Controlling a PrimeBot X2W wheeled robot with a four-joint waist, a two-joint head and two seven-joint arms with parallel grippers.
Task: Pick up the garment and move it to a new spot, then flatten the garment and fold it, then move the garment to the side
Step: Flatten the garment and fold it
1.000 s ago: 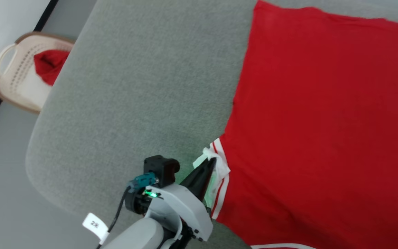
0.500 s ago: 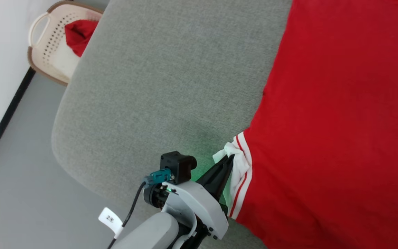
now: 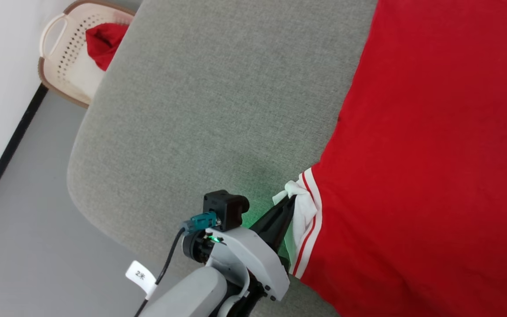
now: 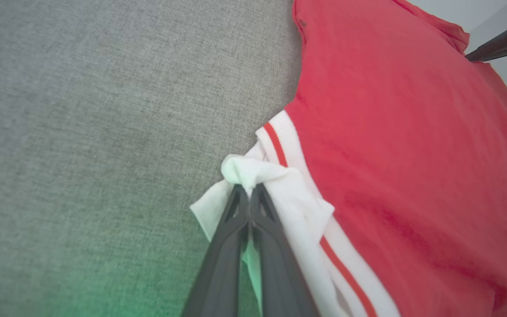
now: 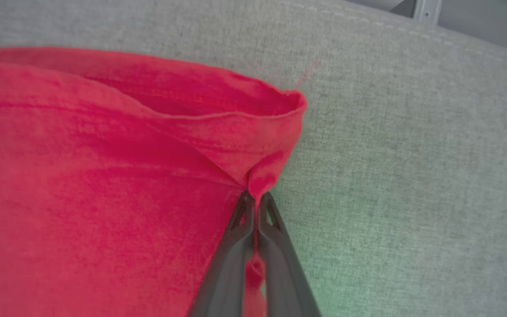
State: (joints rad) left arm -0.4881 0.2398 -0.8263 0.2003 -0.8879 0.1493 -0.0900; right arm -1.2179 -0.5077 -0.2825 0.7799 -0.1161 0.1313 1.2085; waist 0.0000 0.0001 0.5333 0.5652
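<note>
We have the garment (image 3: pixel 434 154) lying spread out on the big grey cushion (image 3: pixel 214 110). It covers the right side of the cushion, and the left side is bare.

Our left gripper (image 3: pixel 289 203) is pinched tight on the white bit with the thin red stripe, at the near left edge of the garment. Its two fingers are pressed together, and a little bump of white cloth pokes out past the tips. Our right gripper (image 5: pixel 255 196) is pinched tight too, on a plain red corner of the hem. The cloth there rises in a small peak.

We think we hold two spots well apart so the cloth is stretched between them and does not bunch up when we lift or pull. Holding the edges, not the middle, should help it lie flat.

The garment looks smooth, so we guess this is the flattening part, and the fold is not yet done. Each grip is only a small pinch, so the soft cloth could slip out if we tug hard.

Far off on the left, past the cushion, sits a cream basket (image 3: pixel 66 66) with another red cloth (image 3: pixel 104 39) in it. That one is not ours to fold.
</note>
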